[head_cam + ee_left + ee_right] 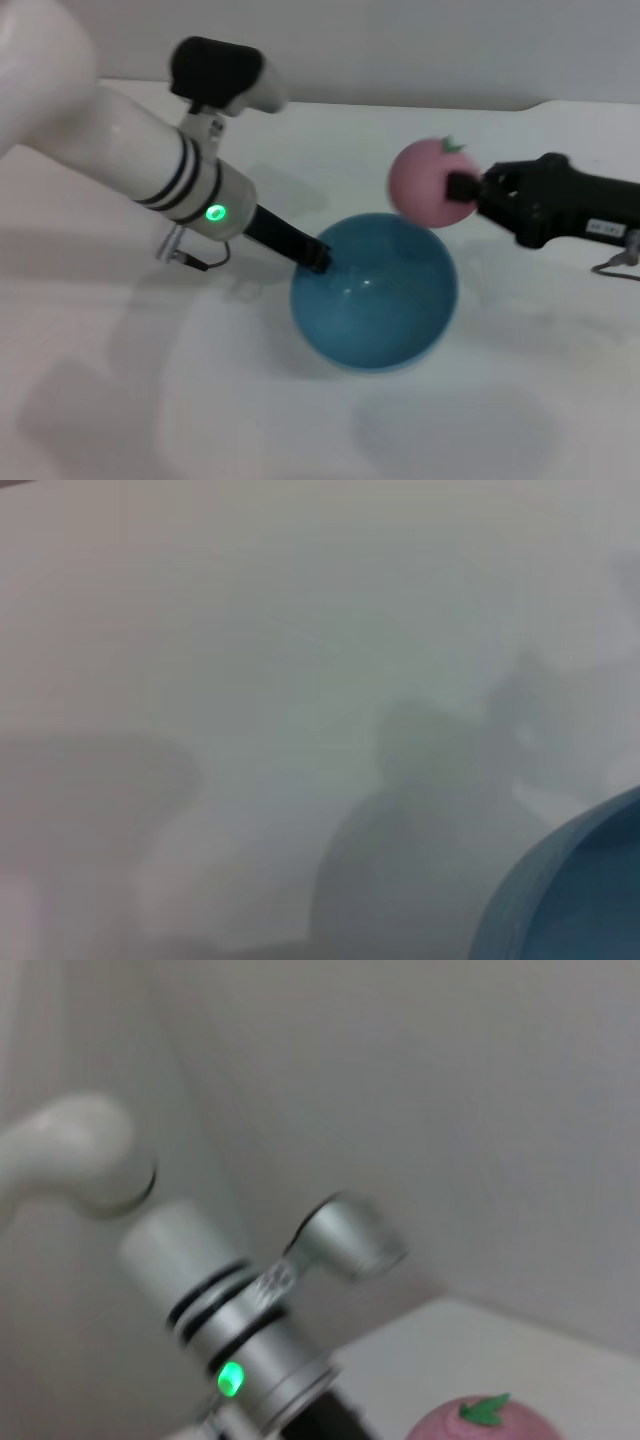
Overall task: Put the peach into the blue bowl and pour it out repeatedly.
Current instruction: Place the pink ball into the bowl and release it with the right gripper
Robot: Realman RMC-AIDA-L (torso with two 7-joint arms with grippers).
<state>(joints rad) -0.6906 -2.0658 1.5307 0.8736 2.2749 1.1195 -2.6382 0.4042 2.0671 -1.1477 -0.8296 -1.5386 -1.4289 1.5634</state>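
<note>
The bowl (pixel 375 295) is the landmark here. It is held tilted above the white counter (pixel 150 400), its opening turned toward the camera, and its shadow lies on the counter below it. The inside is glossy blue and nothing lies in it.

The left tool (pixel 318 256) is at the bowl's upper left rim. Its black fingers are closed on the rim, so the left arm carries the bowl. Behind the tool, on the silver wrist ring, a small green light (pixel 214 212) shines.

The peach (pixel 430 182) is in the air just above the bowl's upper right rim, apart from it. It is pink, with a small green stem mark on top. The right tool (pixel 462 187) comes from the right of the bowl and grips the peach on its right side with closed black fingers.

On the black body of the right tool there is a white label (pixel 603 228) with dark writing, but the writing is too small to read.

In the left wrist view only a part of the bowl's rim (pixel 560 890) shows at one corner, over the pale counter with soft shadows. In the right wrist view the top of the peach (pixel 485 1422) with its green mark is seen, and beyond it the left arm with its green light (pixel 231 1377).
</note>
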